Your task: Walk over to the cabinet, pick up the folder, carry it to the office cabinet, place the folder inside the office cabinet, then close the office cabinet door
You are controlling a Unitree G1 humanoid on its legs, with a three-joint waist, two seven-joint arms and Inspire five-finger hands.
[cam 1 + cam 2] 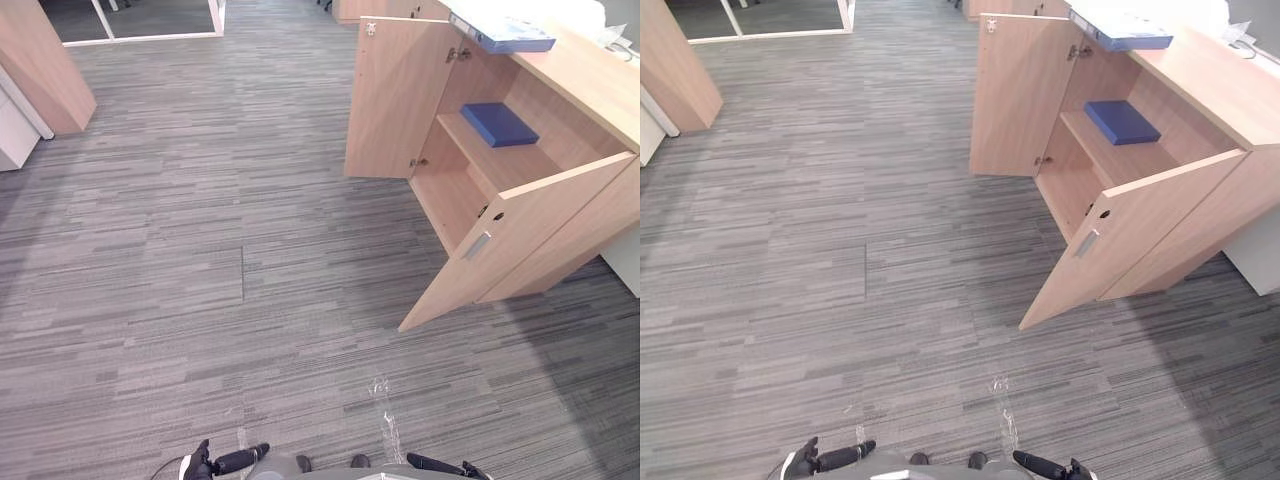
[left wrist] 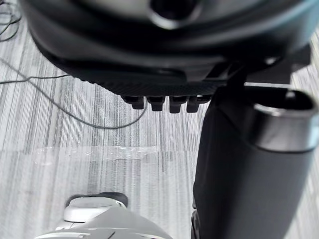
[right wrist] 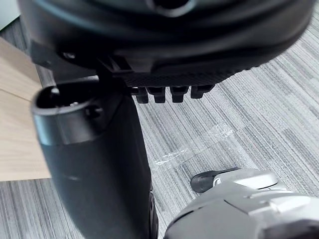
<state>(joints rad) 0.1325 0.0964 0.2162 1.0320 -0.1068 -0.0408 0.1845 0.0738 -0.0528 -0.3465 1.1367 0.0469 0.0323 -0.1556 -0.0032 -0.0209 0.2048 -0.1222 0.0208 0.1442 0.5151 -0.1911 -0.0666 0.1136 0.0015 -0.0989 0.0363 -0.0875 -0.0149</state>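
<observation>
**Status.** The left hand (image 1: pixel 222 461) hung low at the near left. Its fingers (image 2: pixel 158 103) lay straight, side by side, and held nothing. A clear tape strip (image 1: pixel 385 420) marked the carpet (image 1: pixel 200 250) ahead.

**Cabinet.** The cabinet (image 1: pixel 590 75) stood to the right with both leaves open. The left door (image 1: pixel 400 95) was swung wide. The right hand (image 1: pixel 438 464) hung low at the near right. Its fingers (image 3: pixel 159 93) were straight, close together, and empty.

**Task item.** One blue folder (image 1: pixel 499 124) lay flat on the shelf (image 1: pixel 470 145) inside. A second folder (image 1: pixel 505 36) rested on the cabinet top, overhanging the opening. Which one the task meant could not be determined.

**Hazards.**
- The right door (image 1: pixel 530 235) projected towards the robot. A straight approach would probably strike its free edge with an arm.
- A reach upward from inside the opening could knock the overhanging second folder off the top.
- Closing one leaf alone would leave the cabinet open, since both leaves needed shutting.
</observation>
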